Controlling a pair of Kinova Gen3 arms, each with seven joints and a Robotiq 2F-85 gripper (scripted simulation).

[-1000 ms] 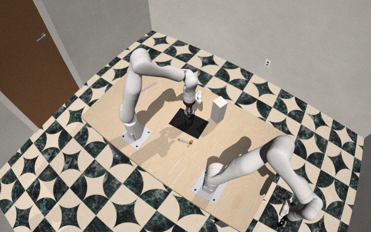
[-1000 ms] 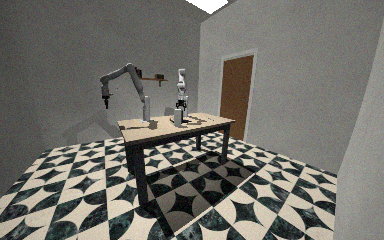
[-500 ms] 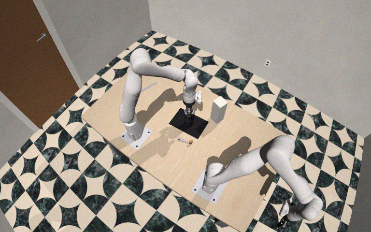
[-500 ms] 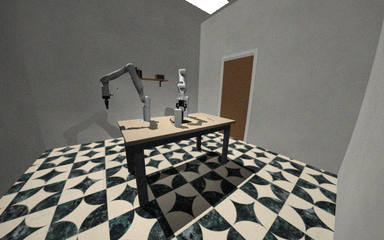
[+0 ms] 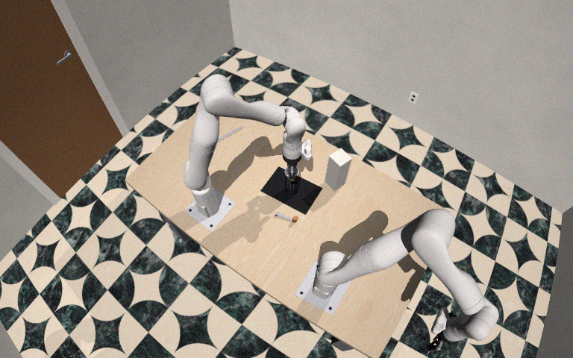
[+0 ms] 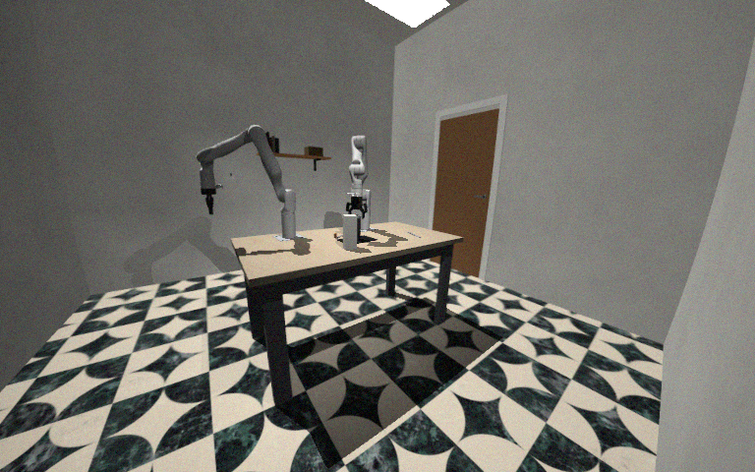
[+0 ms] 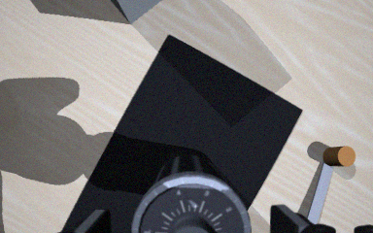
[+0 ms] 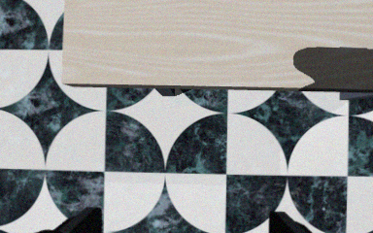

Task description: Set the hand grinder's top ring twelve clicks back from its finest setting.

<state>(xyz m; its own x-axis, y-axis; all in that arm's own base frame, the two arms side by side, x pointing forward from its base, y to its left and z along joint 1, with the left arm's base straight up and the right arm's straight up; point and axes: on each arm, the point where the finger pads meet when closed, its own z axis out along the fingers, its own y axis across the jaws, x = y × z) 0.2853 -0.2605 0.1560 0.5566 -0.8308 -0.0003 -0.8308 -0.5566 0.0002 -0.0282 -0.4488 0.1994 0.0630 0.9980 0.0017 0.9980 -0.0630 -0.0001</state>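
From my overhead view, a floor (image 5: 143, 295) (image 6: 512, 367) (image 8: 136, 194) of dark green and cream tiles surrounds a pale wooden table (image 5: 270, 253) (image 6: 312, 253) (image 7: 97, 53) (image 8: 170, 29), with a brown door (image 5: 42, 92) (image 6: 467, 189) at far left. My right gripper (image 5: 433, 347) (image 6: 210, 211) (image 8: 186, 223) hangs wide apart beyond the table's near right end. A black mat (image 5: 306, 202) (image 6: 368, 239) (image 7: 214, 83) lies mid-table, a pale block (image 5: 336, 173) (image 6: 349, 232) (image 7: 138, 7) upright to its right. My left gripper (image 5: 291, 179) (image 6: 356, 213) (image 7: 191, 223) is spread wide at the grinder (image 5: 291, 186) (image 6: 358, 228) (image 7: 191, 204), which stands on the mat; its fingers show either side of the dial, apart from it. I can't read the setting. Near the mat lies a crank (image 5: 286, 217) (image 6: 336, 235) (image 7: 321, 189) with an orange knob
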